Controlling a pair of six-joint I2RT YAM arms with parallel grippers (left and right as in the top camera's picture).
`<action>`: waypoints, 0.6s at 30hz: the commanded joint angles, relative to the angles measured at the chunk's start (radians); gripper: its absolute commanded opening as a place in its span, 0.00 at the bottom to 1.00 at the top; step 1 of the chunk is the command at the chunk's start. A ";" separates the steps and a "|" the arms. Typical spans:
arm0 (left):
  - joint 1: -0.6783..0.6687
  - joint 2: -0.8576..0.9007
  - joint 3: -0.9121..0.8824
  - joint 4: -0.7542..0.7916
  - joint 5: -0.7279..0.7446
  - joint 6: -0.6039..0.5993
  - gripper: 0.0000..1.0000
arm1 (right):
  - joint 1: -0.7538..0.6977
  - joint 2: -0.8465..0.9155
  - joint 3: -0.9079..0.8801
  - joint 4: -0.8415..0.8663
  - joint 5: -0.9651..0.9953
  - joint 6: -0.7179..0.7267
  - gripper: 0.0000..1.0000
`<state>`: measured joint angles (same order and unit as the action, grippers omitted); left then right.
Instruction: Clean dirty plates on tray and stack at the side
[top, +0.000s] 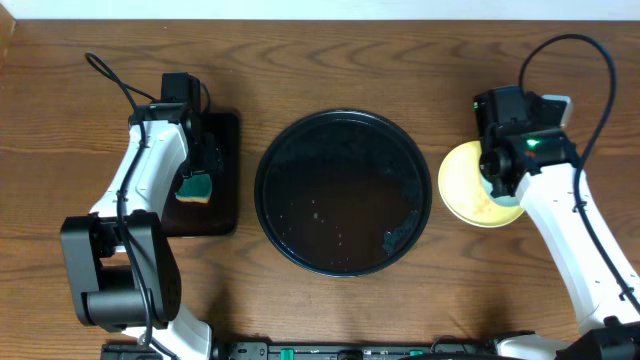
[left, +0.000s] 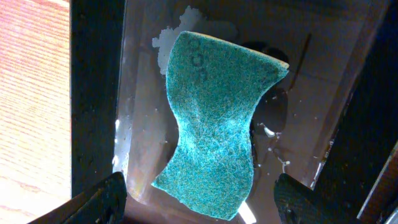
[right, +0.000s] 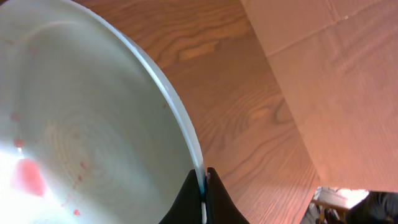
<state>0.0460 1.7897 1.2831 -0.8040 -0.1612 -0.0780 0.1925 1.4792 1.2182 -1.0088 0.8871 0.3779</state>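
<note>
The large round black tray (top: 343, 190) sits mid-table with no plate on it. At the right, a pale yellow plate (top: 462, 182) lies on the bare wood. My right gripper (top: 497, 182) is shut on the rim of a pale mint-green plate (right: 81, 130) with red smears; it shows as a mint edge (top: 507, 201) beside the yellow plate. In the right wrist view the fingertips (right: 204, 186) pinch the rim. My left gripper (top: 196, 165) is open above a teal sponge (left: 214, 118), with a fingertip (left: 202, 208) on either side of it. A third plate is not visible.
The sponge (top: 196, 187) lies on a small rectangular black tray (top: 222, 190) at the left, which is wet. A dark wet smear (top: 398, 237) marks the round tray's lower right. A pale cardboard surface (right: 336, 81) lies beyond the wood in the right wrist view.
</note>
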 joint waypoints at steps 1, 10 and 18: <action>0.004 0.008 -0.009 -0.001 -0.012 -0.001 0.76 | 0.027 -0.004 0.010 -0.005 0.027 0.003 0.01; 0.004 0.008 -0.009 -0.002 -0.012 -0.001 0.77 | -0.042 -0.107 0.011 -0.001 -0.245 0.003 0.01; 0.004 0.008 -0.009 -0.002 -0.012 -0.001 0.77 | -0.299 -0.156 0.002 0.000 -0.703 -0.019 0.01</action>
<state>0.0460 1.7897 1.2831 -0.8040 -0.1612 -0.0780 -0.0280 1.3159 1.2182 -1.0119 0.4236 0.3767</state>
